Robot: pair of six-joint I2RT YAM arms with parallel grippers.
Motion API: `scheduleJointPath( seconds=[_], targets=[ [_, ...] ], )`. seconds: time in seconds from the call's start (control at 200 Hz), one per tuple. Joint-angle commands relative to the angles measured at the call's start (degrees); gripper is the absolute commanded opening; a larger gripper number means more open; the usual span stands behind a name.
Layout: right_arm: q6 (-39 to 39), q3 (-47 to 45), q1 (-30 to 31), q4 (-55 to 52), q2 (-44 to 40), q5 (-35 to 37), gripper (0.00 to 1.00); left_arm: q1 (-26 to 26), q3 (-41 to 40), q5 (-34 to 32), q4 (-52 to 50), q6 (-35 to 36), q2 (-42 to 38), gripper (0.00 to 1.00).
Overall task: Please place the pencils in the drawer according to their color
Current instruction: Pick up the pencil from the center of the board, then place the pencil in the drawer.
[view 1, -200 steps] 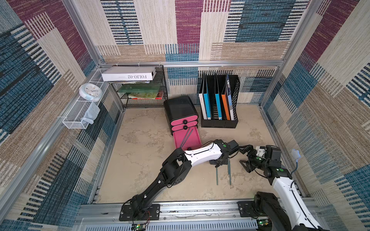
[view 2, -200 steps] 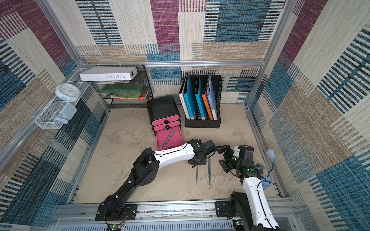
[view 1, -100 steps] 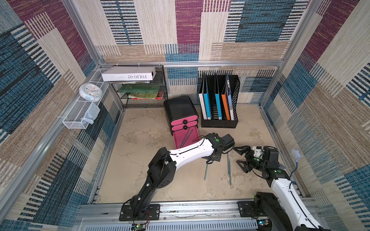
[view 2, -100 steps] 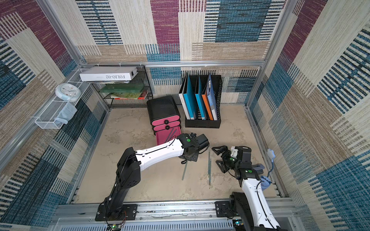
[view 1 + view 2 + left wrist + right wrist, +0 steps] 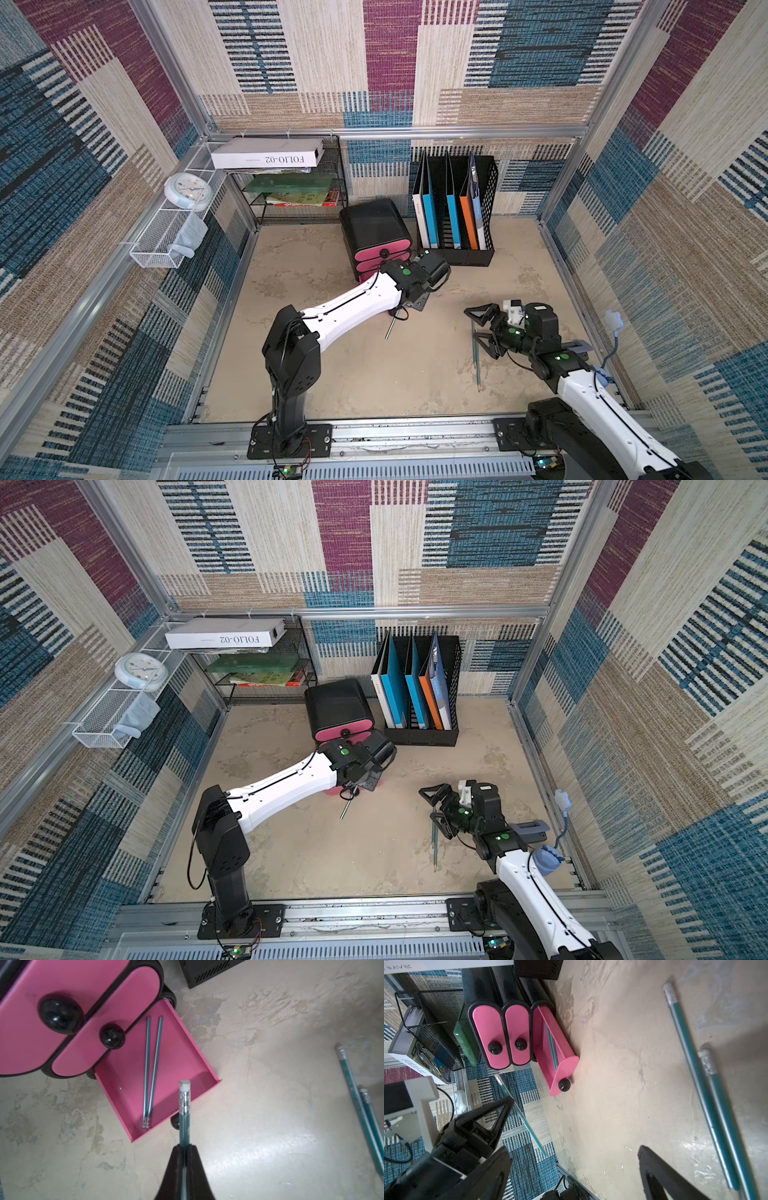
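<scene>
The pencil [image 5: 184, 1118] in hand is teal, thin, stiff and very light. Its lacquered barrel looks slick, so I judge it could swivel in a pinch. The left gripper [image 5: 184, 1148] is clamped tight on the barrel, and a long stretch ending in the metal band and white eraser juts past the fingers. Held off-middle like that it may pivot. A hold nearer the middle would balance better, though for a short drop it should hardly matter.

From above, it hangs at 6 o'clock of the chest [image 5: 374, 224], by the front of the open bottom drawer [image 5: 124, 1080]. Whether it is over the tray or just past it I cannot tell. Two teal pencils [image 5: 146, 1118] already lie inside, their eraser ends touching, so this looks like the right tray. The two upper drawers are shut.

Two more teal pencils [image 5: 711, 1118] lie side by side, touching, on the table [image 5: 374, 374] at about 4 o'clock from its middle. Flat on a hard surface, they leave little to grab. Fingers should straddle one barrel crosswise near mid-length, and the neighbour will likely get nudged or roll. The right gripper [image 5: 471, 323] is spread wide and empty above their 12 o'clock ends.

The file holder [image 5: 478, 255] stands at 3 o'clock of the chest.
</scene>
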Motion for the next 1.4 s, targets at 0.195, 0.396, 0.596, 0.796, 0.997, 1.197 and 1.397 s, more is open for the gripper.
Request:
scheduleJointPath(
  seconds=[0.195,0.396,0.596,0.796,0.997,1.197,1.397],
  targets=[
    [5.16,-4.26,3.15,2.03,-8.56,11.87,0.99,4.31,-5.34,-0.79,18.55,21.73,-0.98,0.00],
    [7.43,-7.21,3.33,0.82,-14.48,15.98,0.99,6.56,-4.21,-0.32,24.18,27.75,2.87,0.00],
    [8.56,-7.60,3.29,0.60,-15.57,18.05,0.99,9.33,-1.97,0.49,27.51,30.33,7.69,0.00],
    [7.75,-6.81,3.26,1.80,-12.70,17.58,0.99,10.54,-1.38,1.75,28.59,30.71,10.74,0.00],
    [7.84,-6.72,3.27,3.28,-11.19,17.52,0.99,10.58,-4.78,2.06,29.49,29.94,11.08,0.00],
    [7.85,-6.24,3.26,4.00,-10.26,17.35,0.99,10.66,-8.24,2.00,29.21,28.41,10.29,0.00],
    [6.76,-4.67,3.28,3.77,-8.36,16.91,0.99,10.59,-6.93,2.90,26.15,26.73,10.23,0.22]
  ],
)
